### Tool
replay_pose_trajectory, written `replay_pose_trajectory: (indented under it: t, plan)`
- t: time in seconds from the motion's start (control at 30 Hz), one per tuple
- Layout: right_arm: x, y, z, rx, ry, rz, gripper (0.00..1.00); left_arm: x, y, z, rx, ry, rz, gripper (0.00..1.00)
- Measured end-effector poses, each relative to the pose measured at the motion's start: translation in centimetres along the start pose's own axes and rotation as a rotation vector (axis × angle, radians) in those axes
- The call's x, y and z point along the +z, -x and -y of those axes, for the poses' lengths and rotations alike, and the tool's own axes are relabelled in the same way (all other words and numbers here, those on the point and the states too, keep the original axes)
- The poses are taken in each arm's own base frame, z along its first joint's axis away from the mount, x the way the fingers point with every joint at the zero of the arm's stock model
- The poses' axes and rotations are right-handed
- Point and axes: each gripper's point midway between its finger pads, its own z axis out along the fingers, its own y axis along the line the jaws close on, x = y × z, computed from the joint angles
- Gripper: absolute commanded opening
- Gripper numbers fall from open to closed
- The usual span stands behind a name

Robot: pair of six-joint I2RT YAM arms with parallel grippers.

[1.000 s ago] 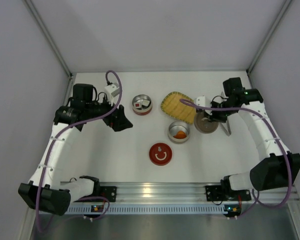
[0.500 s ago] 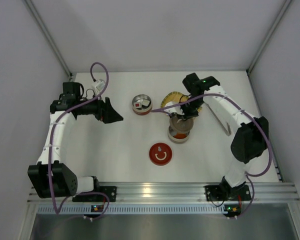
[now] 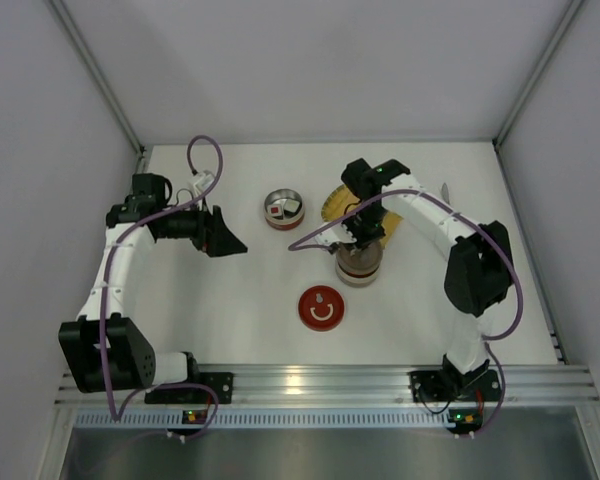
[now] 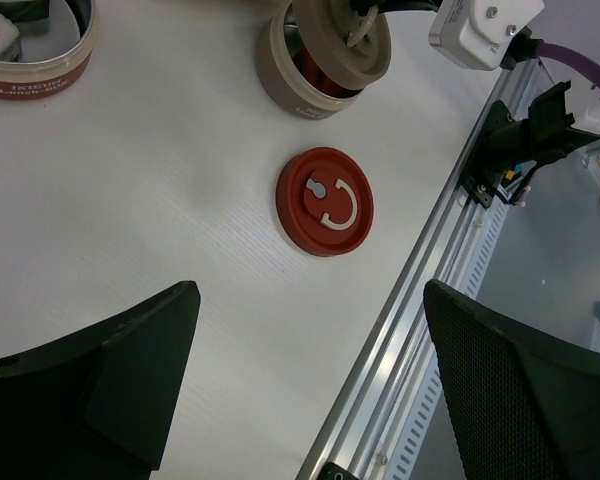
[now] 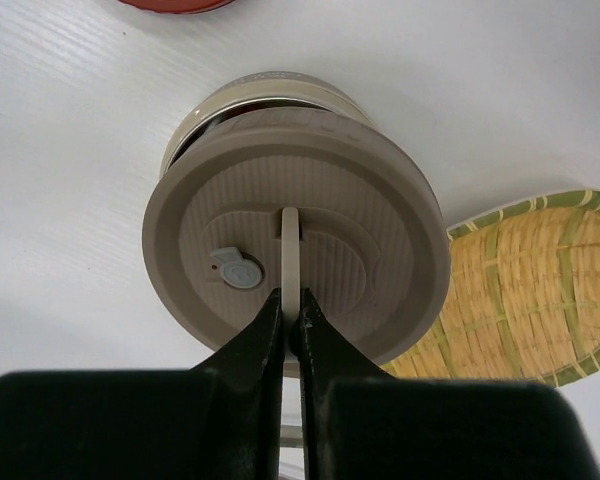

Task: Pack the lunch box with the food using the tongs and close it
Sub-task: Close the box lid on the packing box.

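Observation:
A beige round lunch box tin (image 3: 358, 270) (image 4: 285, 88) (image 5: 192, 128) stands mid-table with orange-red food (image 4: 323, 82) showing under its lid. My right gripper (image 3: 363, 233) (image 5: 290, 302) is shut on the thin upright handle of the beige lid (image 5: 300, 240) (image 4: 346, 40). The lid hangs tilted and slightly off-centre over that tin. A red-walled tin (image 3: 283, 210) (image 4: 35, 68) holds white food blocks with red marks (image 3: 279, 209). My left gripper (image 3: 230, 243) (image 4: 310, 295) is open over bare table, left of the tins. The tongs are partly hidden.
A red round lid (image 3: 321, 306) (image 4: 325, 201) lies flat in front of the beige tin. A yellow woven tray (image 3: 336, 203) (image 5: 525, 290) sits just behind my right gripper. The aluminium rail (image 3: 310, 381) (image 4: 435, 290) runs along the near edge, and walls close the other sides.
My right arm swung left, carrying the beige lid from right of the tin to over it. My left arm drew back toward the left wall, still open.

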Motion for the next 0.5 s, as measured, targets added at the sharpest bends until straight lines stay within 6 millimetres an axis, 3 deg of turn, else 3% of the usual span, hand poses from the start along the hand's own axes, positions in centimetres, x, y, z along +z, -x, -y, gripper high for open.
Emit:
replay_pose_trajectory:
  t: [0.2, 0.5]
  plan:
    - [0.71, -0.4, -0.02, -0.006, 0.023, -0.019, 0.0, 0.01, -0.48, -0.29, 0.0, -0.001, -0.002, 0.98]
    - [1.07, 0.5, -0.21, -0.032, 0.037, -0.026, 0.0, -0.33, -0.56, -0.54, 0.008, -0.006, 0.011, 0.98]
